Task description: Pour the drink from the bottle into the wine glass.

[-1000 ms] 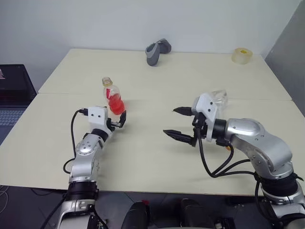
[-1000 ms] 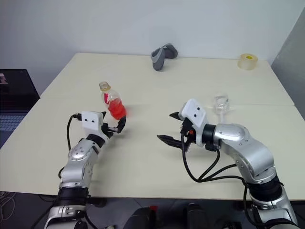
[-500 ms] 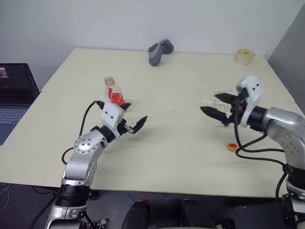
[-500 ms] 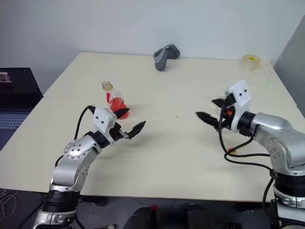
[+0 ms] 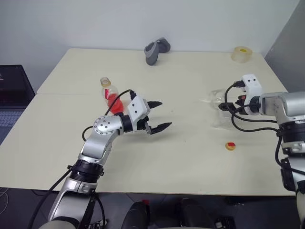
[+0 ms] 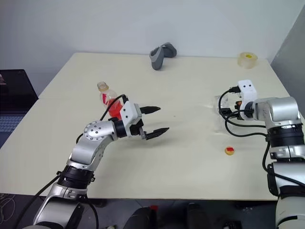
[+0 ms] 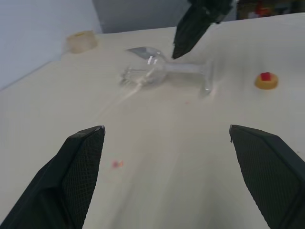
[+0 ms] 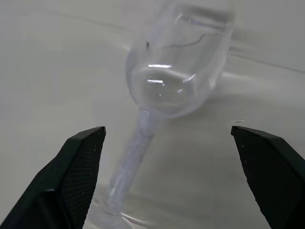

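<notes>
pale counter [image 5: 143, 157] fills the frame, smooth and matte, with a white wall behind it. the glass [image 5: 218, 98] lies on its side at the right of the left eye view, not standing. it is clear, thin and likely easy to break, with a round bowl, a thin stem and a flat foot. it looks light and slippery, so i think the stem or low bowl is the safest place to hold. the right hand [image 5: 228, 106] is wide open just beside it, holding nothing. the bottle [image 5: 111, 96] stands upright left of middle, with its cap off. it is small clear plastic, round at the base, with red drink [image 5: 115, 102] low inside, so probably light and a bit squashy; hold it round the belly. the left hand [image 5: 158, 115] is wide open and empty, near the middle. a small red and yellow cap [image 5: 230, 146] lies at the lower right.
</notes>
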Robot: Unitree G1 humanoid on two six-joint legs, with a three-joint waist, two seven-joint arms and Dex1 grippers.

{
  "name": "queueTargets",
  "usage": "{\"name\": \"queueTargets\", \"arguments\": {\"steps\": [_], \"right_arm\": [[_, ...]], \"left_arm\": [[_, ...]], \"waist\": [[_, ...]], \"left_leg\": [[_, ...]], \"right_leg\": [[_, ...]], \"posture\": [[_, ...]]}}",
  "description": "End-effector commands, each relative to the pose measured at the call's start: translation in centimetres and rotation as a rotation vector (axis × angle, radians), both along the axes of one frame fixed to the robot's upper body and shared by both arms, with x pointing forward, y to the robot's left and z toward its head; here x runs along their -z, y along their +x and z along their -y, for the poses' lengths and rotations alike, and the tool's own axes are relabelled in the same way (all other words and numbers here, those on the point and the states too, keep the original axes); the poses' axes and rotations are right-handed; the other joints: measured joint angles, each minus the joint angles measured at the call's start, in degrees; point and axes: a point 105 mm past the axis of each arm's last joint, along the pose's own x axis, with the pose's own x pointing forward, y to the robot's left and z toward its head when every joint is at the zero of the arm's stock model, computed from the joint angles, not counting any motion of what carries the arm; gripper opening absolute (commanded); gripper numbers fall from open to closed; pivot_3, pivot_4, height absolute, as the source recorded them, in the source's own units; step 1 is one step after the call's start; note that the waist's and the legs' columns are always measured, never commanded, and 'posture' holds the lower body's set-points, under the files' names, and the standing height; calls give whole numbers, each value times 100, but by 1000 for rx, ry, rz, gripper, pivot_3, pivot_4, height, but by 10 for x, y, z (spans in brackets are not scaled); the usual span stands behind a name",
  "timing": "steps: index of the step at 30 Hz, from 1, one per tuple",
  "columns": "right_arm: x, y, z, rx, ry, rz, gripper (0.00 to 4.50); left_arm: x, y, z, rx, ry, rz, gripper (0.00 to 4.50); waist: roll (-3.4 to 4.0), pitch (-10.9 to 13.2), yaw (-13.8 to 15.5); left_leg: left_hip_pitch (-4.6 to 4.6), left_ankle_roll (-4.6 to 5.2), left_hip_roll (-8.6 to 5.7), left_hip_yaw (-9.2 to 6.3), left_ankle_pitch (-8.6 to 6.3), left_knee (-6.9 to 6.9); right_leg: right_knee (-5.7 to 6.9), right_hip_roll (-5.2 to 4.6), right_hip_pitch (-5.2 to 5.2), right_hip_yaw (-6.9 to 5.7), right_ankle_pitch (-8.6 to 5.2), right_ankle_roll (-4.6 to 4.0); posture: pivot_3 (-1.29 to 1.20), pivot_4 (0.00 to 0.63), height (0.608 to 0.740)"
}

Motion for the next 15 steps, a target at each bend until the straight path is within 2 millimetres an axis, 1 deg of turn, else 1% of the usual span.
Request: {"name": "queueTargets", "arguments": {"steps": [1,4,9,15], "right_arm": [[-5,7,4,-18,-27,-8,4500],[-1,10,-3,-57,-34,-52,4500],[1,14,-13,-115,-70,-85,4500],[15,14,-7,-191,-214,-150,4500]], "left_arm": [[-10,-2,4,44,14,53,4484],[-11,-2,5,48,12,55,4484],[-11,-2,6,47,10,58,4484],[-11,-1,8,42,8,66,4484]], "waist": [[0,0,1],[1,0,-7],[3,2,-6],[4,2,-4]], "left_leg": [[-2,0,0,1,0,0],[-3,0,1,6,0,0],[-6,0,2,25,0,2],[-4,0,2,28,0,8]], "right_leg": [[1,0,-4,0,0,0],[5,0,-11,1,0,0],[27,0,-32,5,1,0],[39,0,-36,6,0,0]], "posture": [[0,150,740],[0,150,740],[0,150,740],[0,150,740]]}}
